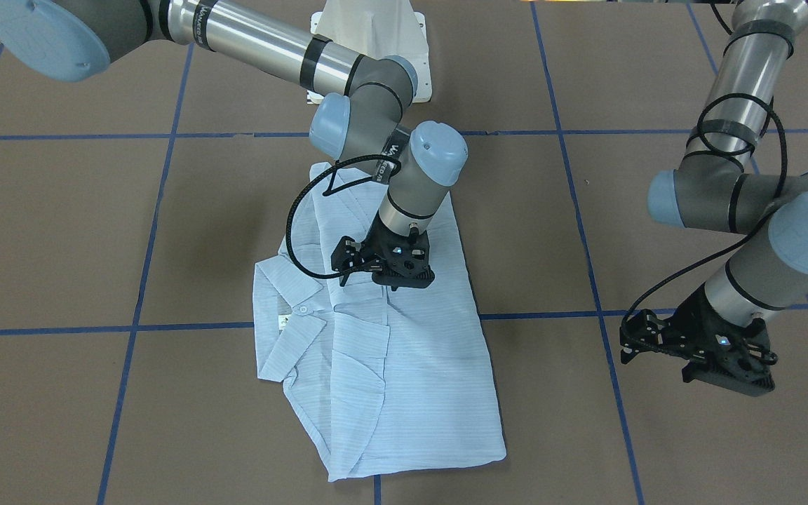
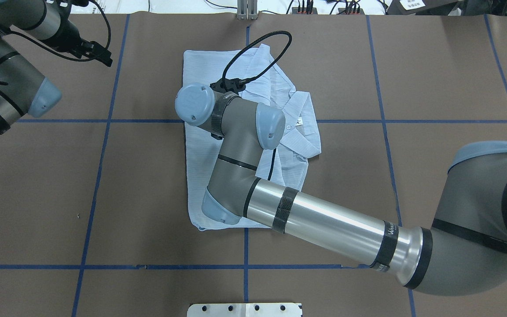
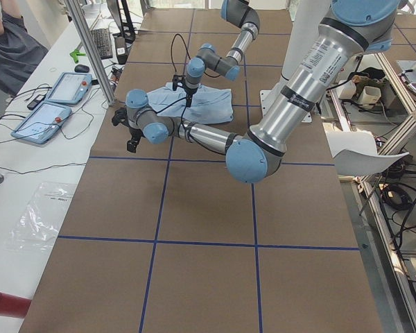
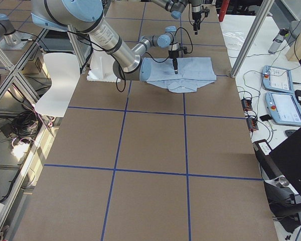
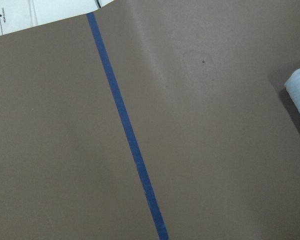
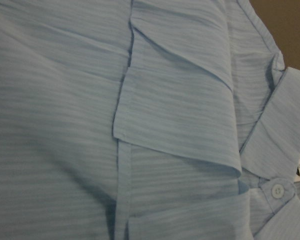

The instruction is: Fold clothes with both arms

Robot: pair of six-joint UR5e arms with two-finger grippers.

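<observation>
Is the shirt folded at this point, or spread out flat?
Folded. The shirt lies as a compact panel on the table, its fabric layers turned in over the front, its collar at one side; no sleeve sticks out.

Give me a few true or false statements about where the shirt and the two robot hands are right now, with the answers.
1. The shirt lies folded on the table. True.
2. The right hand is over the shirt. True.
3. The left hand holds a sleeve. False: it is over bare table, apart from the shirt.
4. The table's grid lines are yellow. False: the tape lines are blue.
</observation>
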